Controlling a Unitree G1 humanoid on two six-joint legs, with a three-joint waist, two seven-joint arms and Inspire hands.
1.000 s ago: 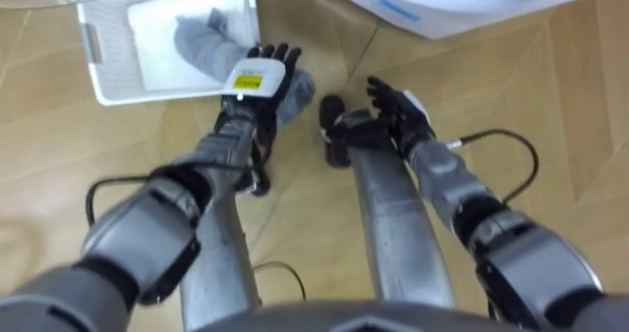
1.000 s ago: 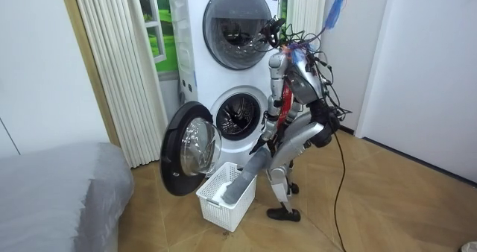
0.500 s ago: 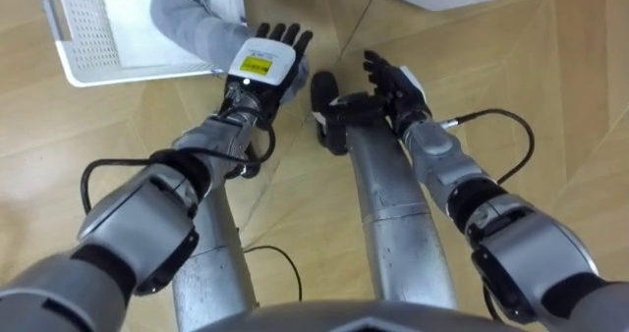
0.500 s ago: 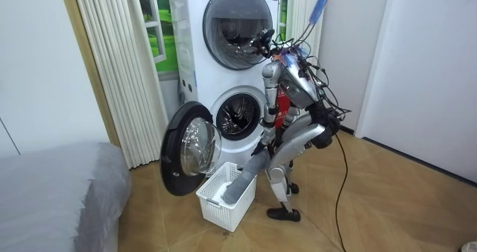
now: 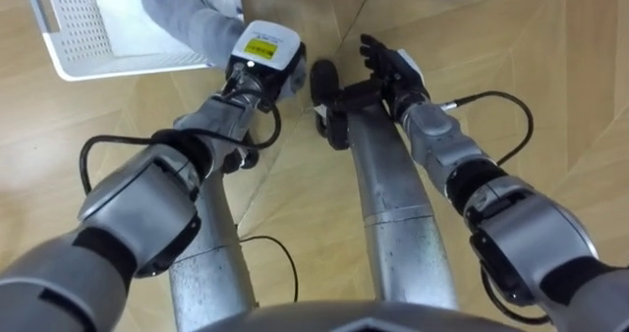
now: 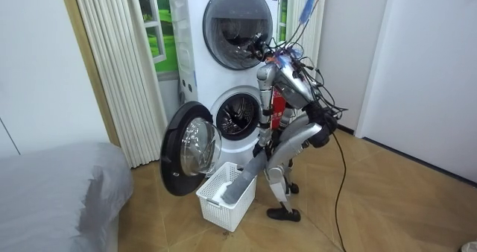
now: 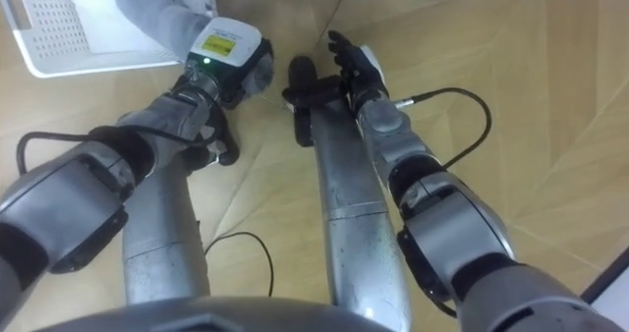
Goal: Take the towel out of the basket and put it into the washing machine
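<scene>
- Grey cloth, the towel [image 5: 187, 18], is seen hanging over the rim of a white perforated basket [image 5: 69, 18], one end inside it and the other drawn out toward the robot.
- The left hand [image 5: 263, 47] is clenched round the drawn-out end of the towel, with its fingers curled under and out of sight beyond the back of the hand.
- In the room view the towel is held up as a slanting strip from the basket to that hand.
- The right hand [image 5: 391, 65] is held released, fingers straight and slightly spread, with nothing in it, just beside the robot's leg and apart from the towel.
- The basket is set on a wooden floor [image 5: 550, 96], just in front of the washing machine [image 6: 238, 118].
- The machine's round door [image 6: 188, 156] is swung wide open toward the room view's left, so that the dark drum is exposed.
- An upper machine [image 6: 237, 17], its door shut, is stacked on top.
- The robot is seen bent forward beside the basket.
- Pale vertical blinds [image 6: 112, 73] and a grey-covered bed [image 6: 52, 200] are seen at the room view's left.
</scene>
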